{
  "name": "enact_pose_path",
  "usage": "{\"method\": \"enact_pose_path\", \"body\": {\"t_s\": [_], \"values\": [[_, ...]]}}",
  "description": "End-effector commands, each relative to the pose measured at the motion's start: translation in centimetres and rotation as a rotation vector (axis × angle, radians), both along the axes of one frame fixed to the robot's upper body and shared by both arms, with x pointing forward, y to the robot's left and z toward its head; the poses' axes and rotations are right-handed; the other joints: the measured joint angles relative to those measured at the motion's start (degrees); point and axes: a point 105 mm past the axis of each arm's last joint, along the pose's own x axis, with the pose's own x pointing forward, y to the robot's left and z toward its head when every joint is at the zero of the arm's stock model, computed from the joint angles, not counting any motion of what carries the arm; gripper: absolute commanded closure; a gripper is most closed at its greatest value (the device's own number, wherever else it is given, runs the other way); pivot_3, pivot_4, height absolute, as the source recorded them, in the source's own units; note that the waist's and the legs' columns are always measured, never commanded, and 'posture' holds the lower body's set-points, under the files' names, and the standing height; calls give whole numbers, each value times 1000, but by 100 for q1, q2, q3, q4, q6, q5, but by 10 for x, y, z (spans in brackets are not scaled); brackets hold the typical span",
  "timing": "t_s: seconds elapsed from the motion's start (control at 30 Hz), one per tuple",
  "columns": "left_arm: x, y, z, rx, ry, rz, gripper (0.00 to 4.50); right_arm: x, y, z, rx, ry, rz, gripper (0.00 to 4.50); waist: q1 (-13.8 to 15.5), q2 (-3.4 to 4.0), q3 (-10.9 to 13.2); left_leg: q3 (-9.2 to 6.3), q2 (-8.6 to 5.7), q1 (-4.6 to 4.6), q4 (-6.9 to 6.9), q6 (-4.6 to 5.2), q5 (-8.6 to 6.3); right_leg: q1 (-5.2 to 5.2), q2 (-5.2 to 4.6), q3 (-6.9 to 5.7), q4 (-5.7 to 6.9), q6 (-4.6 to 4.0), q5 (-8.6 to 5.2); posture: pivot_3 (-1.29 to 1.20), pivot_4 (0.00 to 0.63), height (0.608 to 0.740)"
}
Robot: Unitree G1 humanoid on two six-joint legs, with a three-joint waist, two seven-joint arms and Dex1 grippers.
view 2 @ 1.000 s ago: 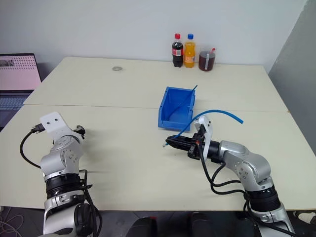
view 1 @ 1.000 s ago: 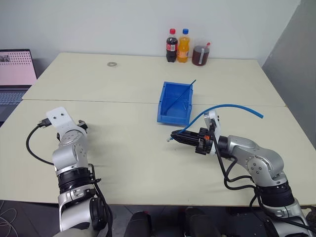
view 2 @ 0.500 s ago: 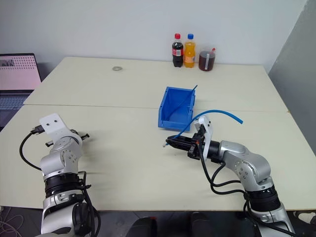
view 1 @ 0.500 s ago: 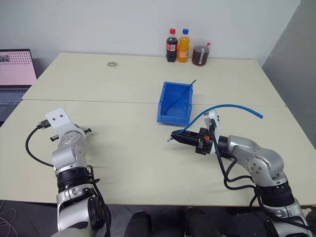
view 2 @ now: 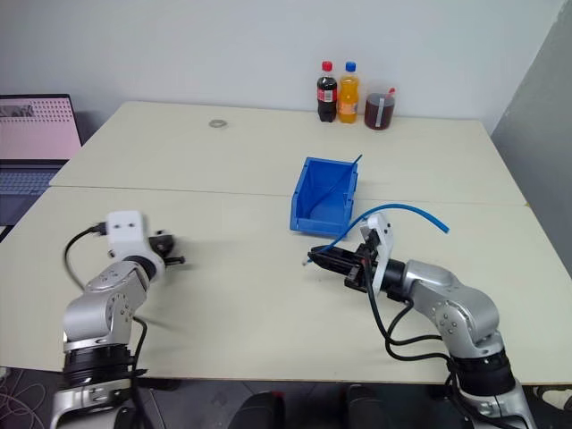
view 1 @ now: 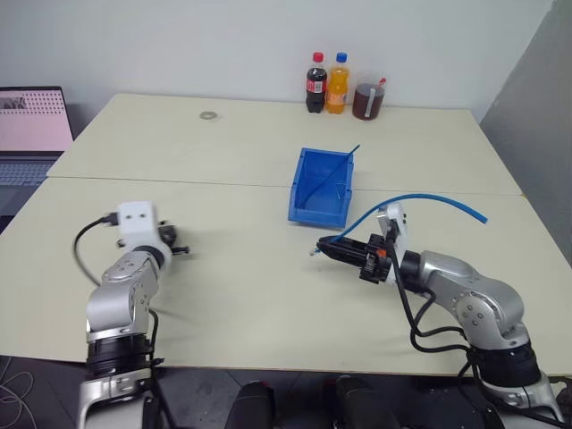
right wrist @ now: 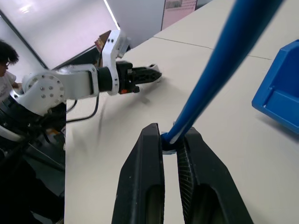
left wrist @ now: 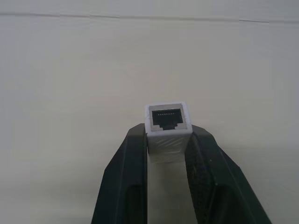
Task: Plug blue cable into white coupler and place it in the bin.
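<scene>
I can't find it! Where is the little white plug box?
The white coupler is pinched in the left gripper, above the table's left side, far left of the bin.

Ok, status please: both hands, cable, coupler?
Left gripper shut on white coupler. Right gripper shut on blue cable. Not plugged, wide gap between. Bin unobstructed.

White coupler (left wrist: 168, 135) half hidden between left hand's fingers (left wrist: 126, 186); blue cable (right wrist: 219, 65) runs past the frame edge.
</scene>
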Motion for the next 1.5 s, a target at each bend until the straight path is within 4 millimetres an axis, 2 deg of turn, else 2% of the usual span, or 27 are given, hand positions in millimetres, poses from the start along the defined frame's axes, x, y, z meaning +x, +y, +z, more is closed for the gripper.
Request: {"method": "enact_pose_path", "body": {"t_s": [0.03, 0.13, 0.27, 0.47, 0.67, 0.83, 1.03, 1.5], "values": [[-5, -55, 18, 111, -7, -425, 3726, -9, -6, 13, -7, -68, -3, 4391, -9, 1, 0, 0, 0, 3, 0, 0, 0, 0, 0, 2, 0, 4, -3, 0, 150, 740], [-19, -83, 15, 302, 35, -763, 3726, -14, -6, 12, -37, -83, 0, 4391, -15, 2, 1, 5, -5, 1, -1, 0, 0, -1, 9, 1, -4, 19, -12, 0, 150, 740], [-34, -104, 7, 382, 126, -1061, 3726, -18, -4, 9, -91, -126, 8, 4391, -33, 7, 3, 11, -5, 4, -4, 1, 0, -4, 14, 4, 0, 12, -17, 0, 150, 740], [-47, -121, -1, 435, 199, -1322, 3726, -17, 4, 6, -156, -210, 23, 4392, -35, 7, 4, 12, -4, 0, -1, 3, -1, -9, 38, 8, 0, 10, -20, 0, 150, 740], [-49, -126, -11, 481, 216, -1392, 3726, -11, 22, 4, -202, -309, 73, 4392, -35, 7, 4, 13, -2, -2, 2, 4, -1, -10, 41, 10, 0, 11, -20, 0, 150, 740], [-52, -127, -18, 488, 224, -1412, 3726, -2, 51, 4, -211, -344, 180, 4392, -27, 7, 3, 10, -2, 1, 4, 5, -1, -8, 42, 7, 3, 11, -20, 0, 150, 740], [-53, -124, -23, 493, 229, -1411, 3726, 2, 72, -12, -262, -349, 271, 4392, -8, 5, 1, 9, -1, -3, 4, 4, -1, -8, 39, 6, 0, 9, -20, 0, 150, 740], [-56, -120, -28, 499, 228, -1413, 3726, 9, 73, -24, -312, -370, 257, 4392, -16, 5, 1, 8, 2, 2, 7, 5, -1, -8, 41, 7, 8, 8, -20, 0, 150, 740]]}}
